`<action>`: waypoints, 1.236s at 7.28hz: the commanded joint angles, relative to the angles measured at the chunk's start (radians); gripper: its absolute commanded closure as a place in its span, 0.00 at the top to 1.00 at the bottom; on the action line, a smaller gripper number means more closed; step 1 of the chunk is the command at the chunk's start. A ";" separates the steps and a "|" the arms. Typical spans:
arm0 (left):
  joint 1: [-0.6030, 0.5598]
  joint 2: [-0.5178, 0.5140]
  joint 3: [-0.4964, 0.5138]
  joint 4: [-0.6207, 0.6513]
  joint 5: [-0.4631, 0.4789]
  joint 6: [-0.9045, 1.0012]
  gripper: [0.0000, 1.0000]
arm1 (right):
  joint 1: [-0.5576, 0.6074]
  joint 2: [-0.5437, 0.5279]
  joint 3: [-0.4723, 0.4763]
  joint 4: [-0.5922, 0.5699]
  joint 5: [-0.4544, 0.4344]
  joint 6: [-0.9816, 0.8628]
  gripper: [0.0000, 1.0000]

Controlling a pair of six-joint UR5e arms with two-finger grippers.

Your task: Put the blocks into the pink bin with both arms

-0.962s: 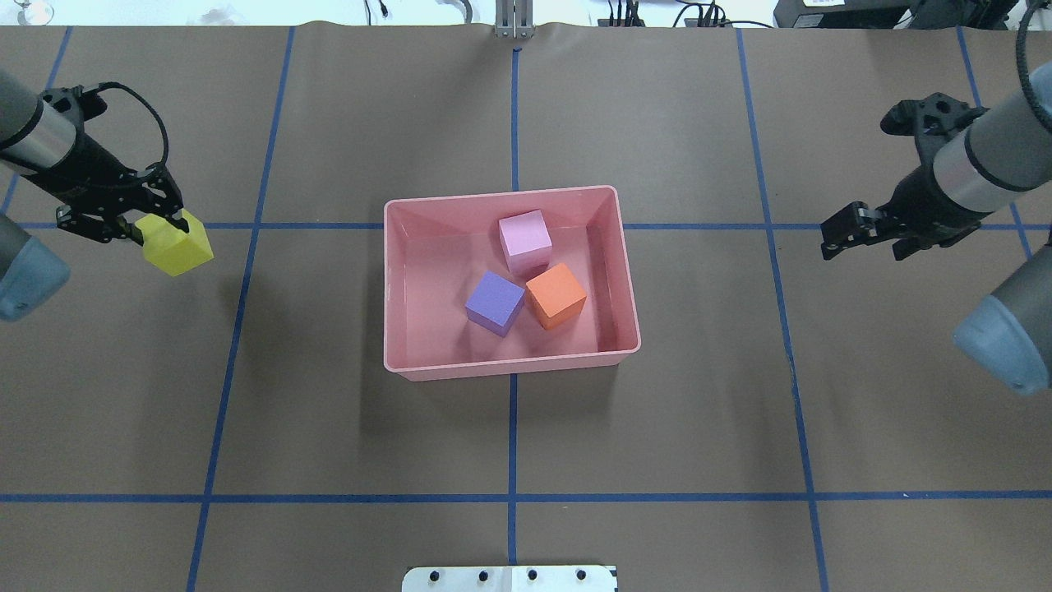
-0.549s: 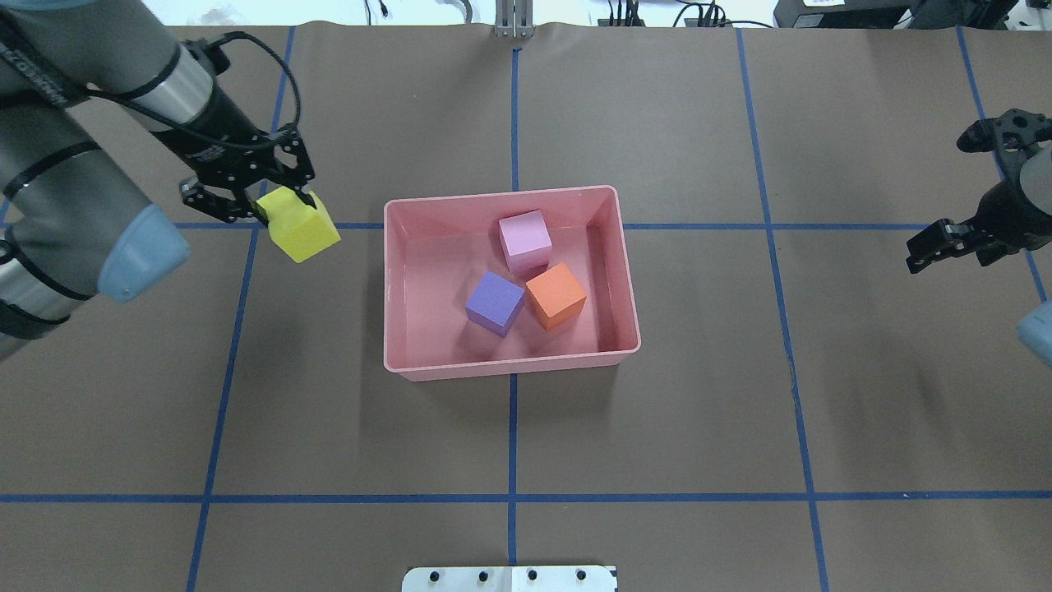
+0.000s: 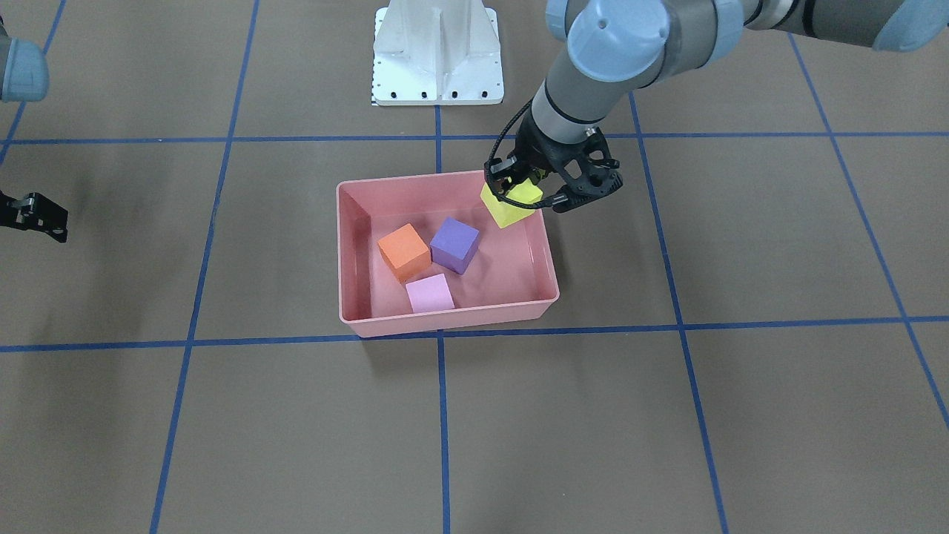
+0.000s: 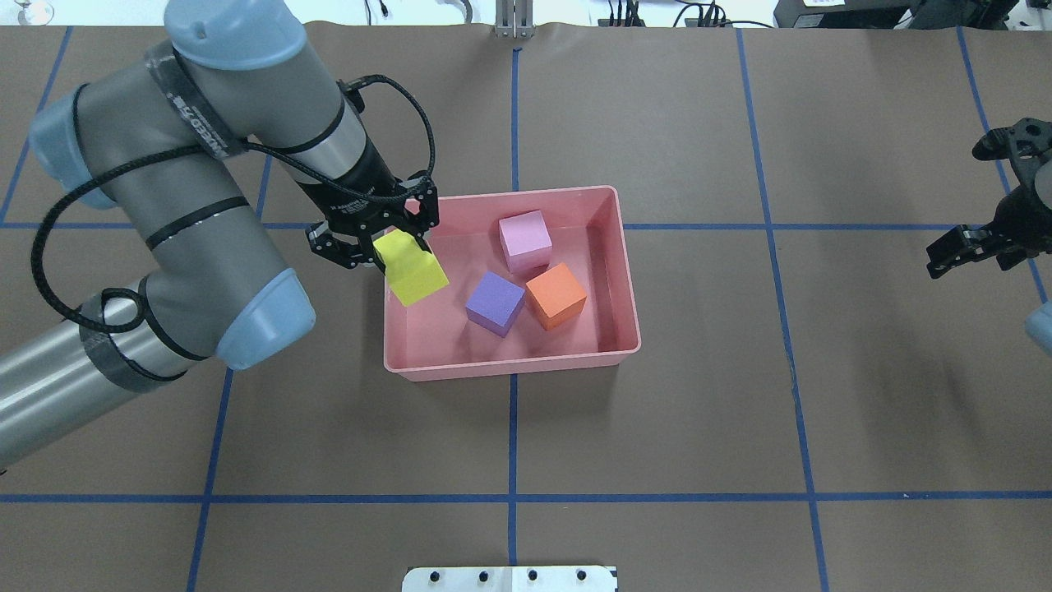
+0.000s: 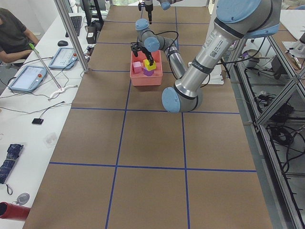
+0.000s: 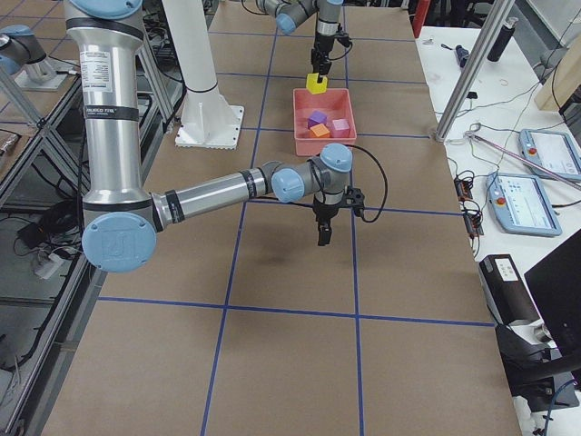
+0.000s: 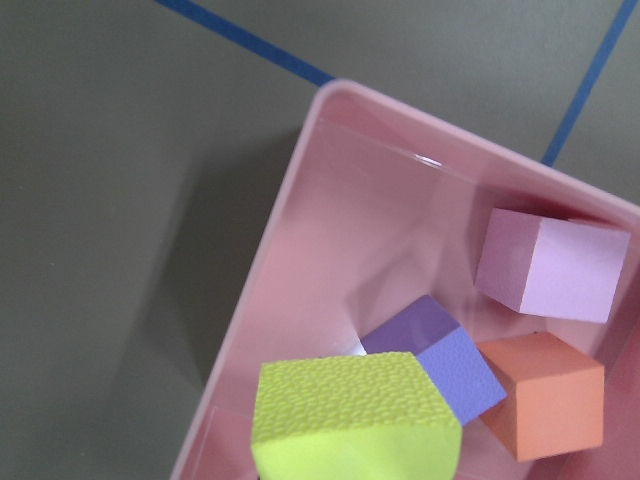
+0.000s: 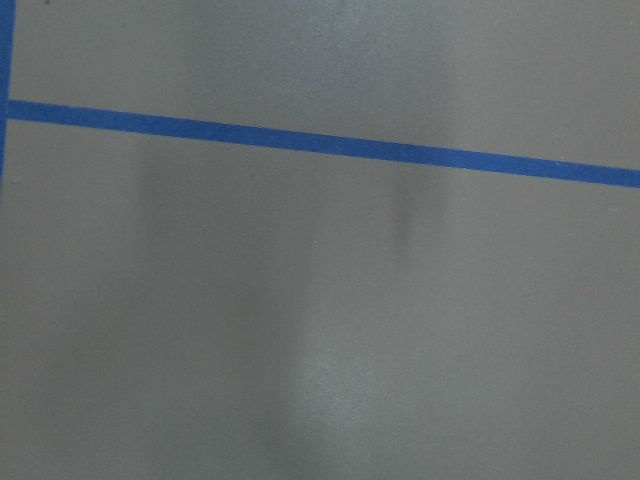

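Front: L pincer (image 3: pixel 519 194) clamped on yellow block (image 3: pixel 508 210), held above pink bin (image 3: pixel 445 324) L rim, prob. for drop inside; overhead: pink block (image 4: pixel 525 236), purple block (image 4: pixel 494 301), orange block (image 4: pixel 555 294) lie in bin, R pincer (image 4: pixel 941 255) well apart, open/closed can't tell; L wrist: bare bin floor by yellow block.

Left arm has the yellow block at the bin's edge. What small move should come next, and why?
Probably carry it slightly further inward: the left gripper holds the yellow block just over the pink bin's left wall, and bare floor lies between that wall and the purple block.
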 commanded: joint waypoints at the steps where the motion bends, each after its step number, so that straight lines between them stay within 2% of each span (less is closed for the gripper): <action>1: 0.056 0.005 0.006 0.002 0.079 0.000 0.79 | 0.001 0.001 -0.012 0.001 0.004 -0.001 1.00; 2: 0.054 0.005 0.005 0.002 0.081 0.002 1.00 | 0.001 0.002 -0.012 0.001 0.004 -0.001 1.00; 4: 0.042 0.034 -0.018 0.000 0.081 0.067 1.00 | 0.001 0.008 -0.011 0.001 0.033 0.002 1.00; 5: 0.042 0.121 -0.093 -0.003 0.081 0.167 1.00 | 0.002 0.010 -0.009 0.001 0.033 0.000 1.00; 7: -0.025 0.369 -0.299 -0.006 0.080 0.413 1.00 | 0.086 0.019 0.003 0.002 0.066 -0.008 1.00; 8: -0.098 0.480 -0.341 -0.015 0.072 0.571 1.00 | 0.135 0.019 0.003 0.004 0.086 -0.058 1.00; 9: -0.196 0.554 -0.334 -0.041 0.066 0.726 1.00 | 0.163 0.030 0.003 0.005 0.083 -0.122 1.00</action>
